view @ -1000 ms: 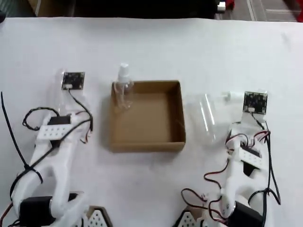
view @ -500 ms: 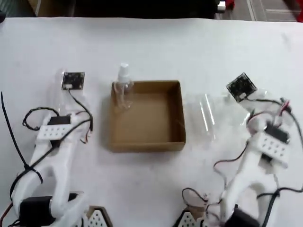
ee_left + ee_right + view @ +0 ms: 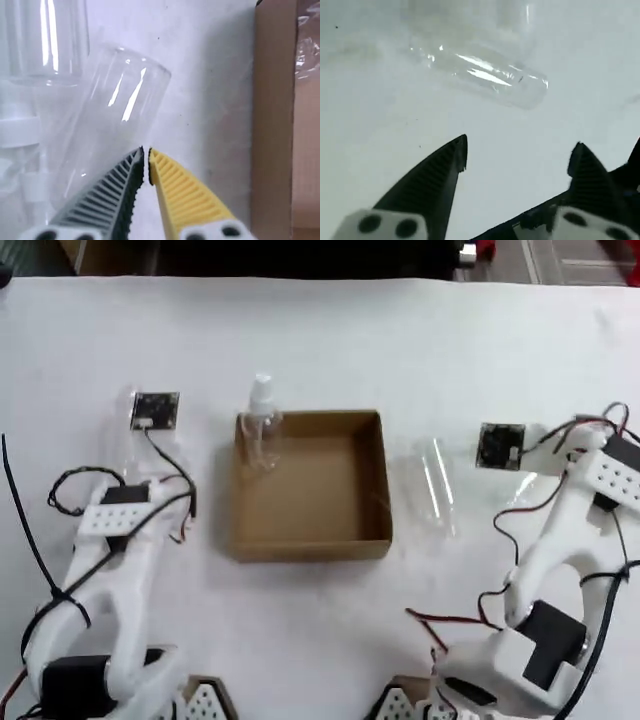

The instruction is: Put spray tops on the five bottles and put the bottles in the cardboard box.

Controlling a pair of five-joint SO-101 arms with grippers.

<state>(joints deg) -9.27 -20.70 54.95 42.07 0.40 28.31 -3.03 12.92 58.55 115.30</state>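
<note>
Across the white table (image 3: 320,340) the brown cardboard box (image 3: 310,540) had not shifted in the last second, but the white right arm (image 3: 560,530) had swung wide to its own outer side, with its elbow out near the table edge and its wrist turned back in toward the box. The white left arm (image 3: 110,540) had not stirred at all. One clear bottle with a white spray top (image 3: 262,425) stood at the box's far left corner, inside it as far as we could tell, so one of five looked done. The uncapped clear plastic bottle (image 3: 437,480) lay on its side between the box and the right arm, just where it had been. The right gripper (image 3: 520,142) hung low over the table near that bottle with its jaws spread wide and nothing between them. We read that as lining up for a pick. The left gripper (image 3: 146,155) was pressed closed on nothing, its tips just beside another clear bottle (image 3: 120,115) lying left of the box.
</note>
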